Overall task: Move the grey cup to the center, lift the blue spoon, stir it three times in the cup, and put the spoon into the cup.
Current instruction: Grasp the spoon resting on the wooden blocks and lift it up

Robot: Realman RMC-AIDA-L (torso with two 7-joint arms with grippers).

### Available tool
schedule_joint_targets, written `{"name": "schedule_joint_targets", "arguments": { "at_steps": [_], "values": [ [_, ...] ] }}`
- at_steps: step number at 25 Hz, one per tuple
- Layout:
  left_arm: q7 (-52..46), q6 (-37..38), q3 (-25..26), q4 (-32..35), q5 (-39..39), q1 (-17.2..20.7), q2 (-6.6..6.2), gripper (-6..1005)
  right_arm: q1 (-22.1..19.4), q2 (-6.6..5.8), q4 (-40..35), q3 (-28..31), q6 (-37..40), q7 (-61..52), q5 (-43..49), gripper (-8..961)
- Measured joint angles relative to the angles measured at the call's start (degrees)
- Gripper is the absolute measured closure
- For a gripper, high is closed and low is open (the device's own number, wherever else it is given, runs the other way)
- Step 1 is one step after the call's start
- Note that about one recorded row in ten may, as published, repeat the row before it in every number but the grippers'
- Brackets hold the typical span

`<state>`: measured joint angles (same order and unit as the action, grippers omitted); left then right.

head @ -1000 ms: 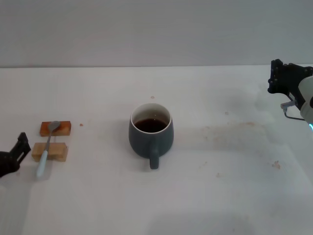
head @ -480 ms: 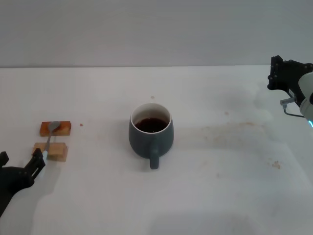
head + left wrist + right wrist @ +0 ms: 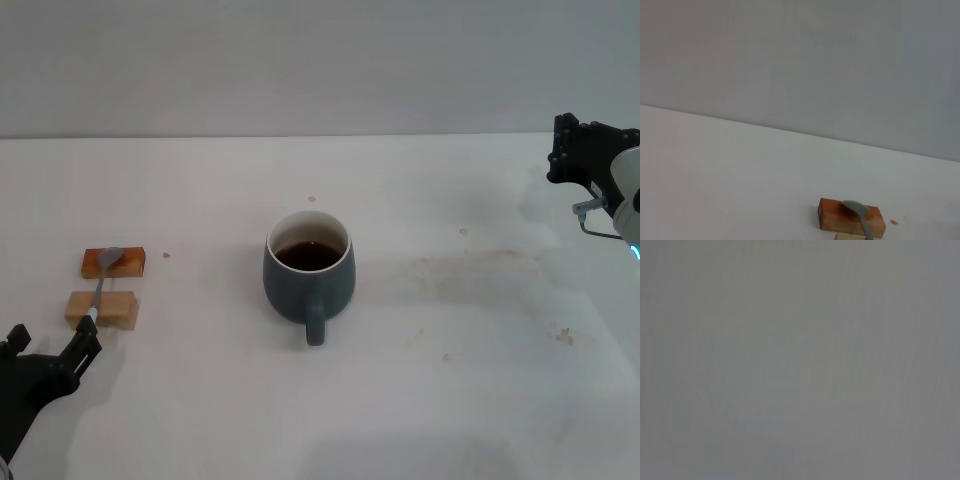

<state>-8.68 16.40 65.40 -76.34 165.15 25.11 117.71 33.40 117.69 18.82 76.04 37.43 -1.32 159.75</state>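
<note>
The grey cup stands upright on the middle of the white table, handle toward me, with dark liquid inside. The blue spoon lies across two small wooden blocks at the left, its metal bowl on the far block. My left gripper is open, low at the near left, just on the near side of the spoon; one finger covers the end of the handle. The left wrist view shows the spoon bowl on the far block. My right gripper is raised at the far right edge.
The far block is orange-brown and shows in the left wrist view; the near block is pale. Faint brown stains mark the table right of the cup. A grey wall stands behind.
My left gripper has moved from the left edge toward me and to the right, so that it now stands at the near end of the spoon's handle. The right arm has barely moved.
</note>
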Motion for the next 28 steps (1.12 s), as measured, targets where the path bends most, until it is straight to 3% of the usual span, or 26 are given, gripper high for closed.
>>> {"name": "schedule_joint_targets", "arguments": {
  "at_steps": [1,4,11,28],
  "values": [
    [-1.83,4.77,-0.59,4.63,0.0,-1.37,0.09,232,0.0,0.0,0.02,0.0,0.0,0.0,-0.01,924],
    [-3.83,9.64,-1.3,8.27,0.0,-2.23,0.13,236,0.0,0.0,0.07,-0.01,0.0,0.0,-0.12,924],
    [-4.39,14.78,-3.45,13.29,0.0,-3.77,0.27,244,0.0,0.0,0.32,-0.02,0.01,0.0,-0.19,924],
    [-4.76,16.14,-3.26,18.57,-0.75,-6.69,0.5,264,-0.83,0.25,1.87,-0.02,-0.02,0.0,0.08,924]
  ]
}}
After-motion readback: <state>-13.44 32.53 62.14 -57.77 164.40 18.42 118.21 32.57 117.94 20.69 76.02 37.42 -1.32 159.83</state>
